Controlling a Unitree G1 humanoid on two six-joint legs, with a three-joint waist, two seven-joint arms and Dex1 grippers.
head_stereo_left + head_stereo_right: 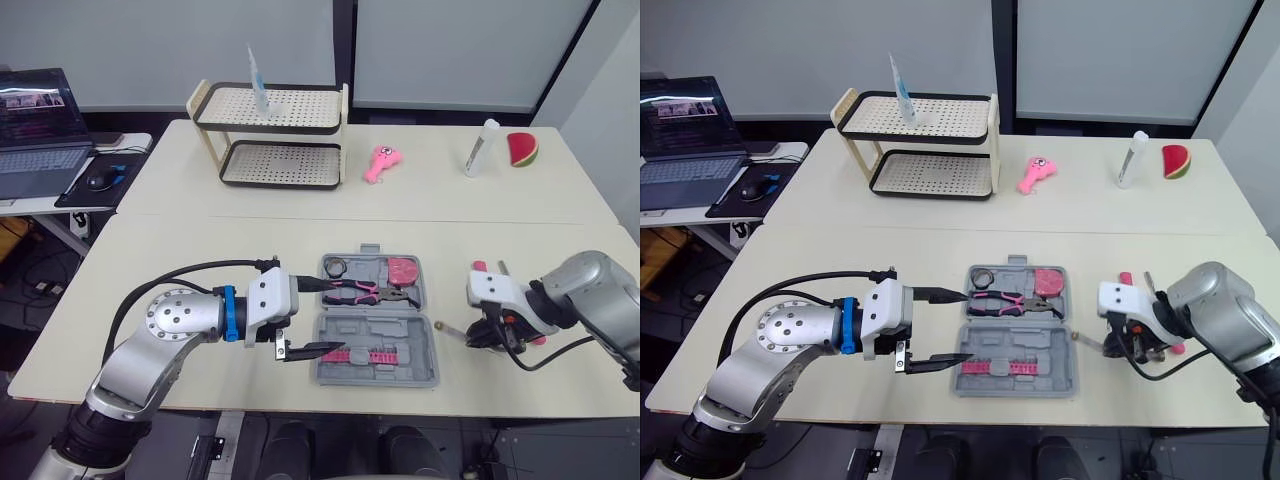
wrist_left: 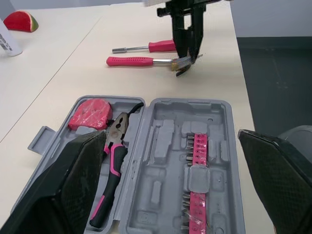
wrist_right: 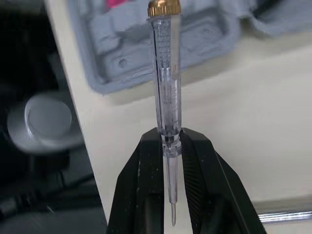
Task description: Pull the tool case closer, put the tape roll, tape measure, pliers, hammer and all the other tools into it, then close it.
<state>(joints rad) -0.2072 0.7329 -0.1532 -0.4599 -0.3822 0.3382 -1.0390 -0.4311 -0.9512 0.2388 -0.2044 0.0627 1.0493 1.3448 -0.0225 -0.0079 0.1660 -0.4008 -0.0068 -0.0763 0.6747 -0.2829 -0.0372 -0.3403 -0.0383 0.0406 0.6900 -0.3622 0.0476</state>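
A pale table carries an open grey case. At the case's left edge the left gripper is released, its two fingers spread wide, probably placed there to steady the case or draw it nearer. The far half of the case holds the tape roll, pliers and tape measure. The near half holds a pink bit strip. Just right of the case, the right gripper is clenched on a clear screwdriver, gripped near its metal tip, seemingly so the handle goes into the case first. The screwdriver's long axis runs across the table, with the gold cap toward the case's right edge and the tip pointing away. The hammer lies on the table right of the case, not yet packed.
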